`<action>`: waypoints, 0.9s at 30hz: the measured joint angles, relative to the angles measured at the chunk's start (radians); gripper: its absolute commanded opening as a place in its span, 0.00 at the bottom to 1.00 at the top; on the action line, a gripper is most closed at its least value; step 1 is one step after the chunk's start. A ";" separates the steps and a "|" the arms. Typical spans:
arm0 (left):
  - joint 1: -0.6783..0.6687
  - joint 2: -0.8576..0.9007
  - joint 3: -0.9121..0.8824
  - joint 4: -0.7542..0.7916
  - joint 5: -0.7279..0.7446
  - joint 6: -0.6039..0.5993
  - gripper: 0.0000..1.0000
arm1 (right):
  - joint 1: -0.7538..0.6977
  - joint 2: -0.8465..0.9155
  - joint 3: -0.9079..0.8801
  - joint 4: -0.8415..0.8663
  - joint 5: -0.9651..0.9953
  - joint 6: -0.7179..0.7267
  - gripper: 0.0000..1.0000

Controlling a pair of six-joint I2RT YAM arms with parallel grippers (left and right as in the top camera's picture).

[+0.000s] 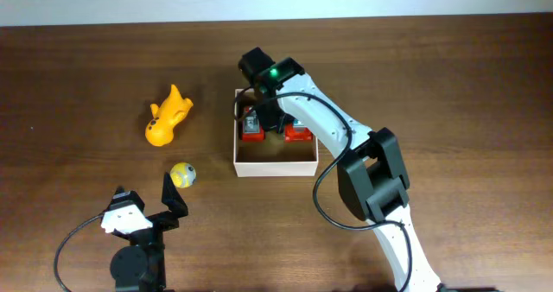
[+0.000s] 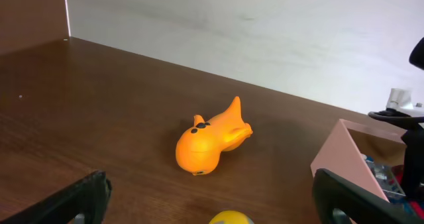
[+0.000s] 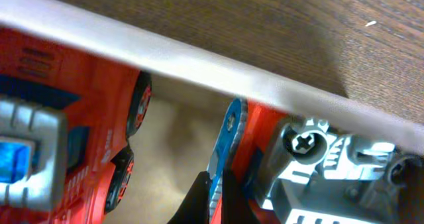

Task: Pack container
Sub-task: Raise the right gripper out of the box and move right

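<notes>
The right gripper point(image 3: 213, 197) is held inside the container point(image 1: 275, 168), close to its far white wall. Its fingertips are seen closed together on a thin blue piece point(image 3: 225, 148) that stands at the edge of a red-and-grey toy point(image 3: 318, 164). A second red toy point(image 3: 79, 131), with black wheels, is seen just to one side of the fingertips, with the tan floor of the container exposed between the two toys. Both toys are set against the far wall, while the near half of the floor is left bare.

The left gripper point(image 1: 149, 204) is held well above the table point(image 1: 432, 67) with its fingers spread wide and nothing between them. A small yellow ball point(image 1: 182, 174) is found just ahead of its fingertips. An orange toy point(image 2: 211, 139) is seen farther ahead of it, lying on the wood. The container is placed ahead and to the right of this gripper, well apart from it.
</notes>
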 measured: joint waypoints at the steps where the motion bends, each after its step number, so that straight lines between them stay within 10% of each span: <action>1: 0.000 0.000 0.000 0.000 0.000 0.000 0.99 | -0.001 0.000 0.000 0.000 0.002 0.001 0.04; 21: 0.000 0.000 0.000 0.000 0.000 0.000 0.99 | -0.012 0.008 0.101 -0.025 -0.123 -0.009 0.15; 27: 0.000 0.000 0.000 0.000 0.000 0.000 0.99 | -0.012 0.008 0.288 -0.169 -0.173 -0.018 0.43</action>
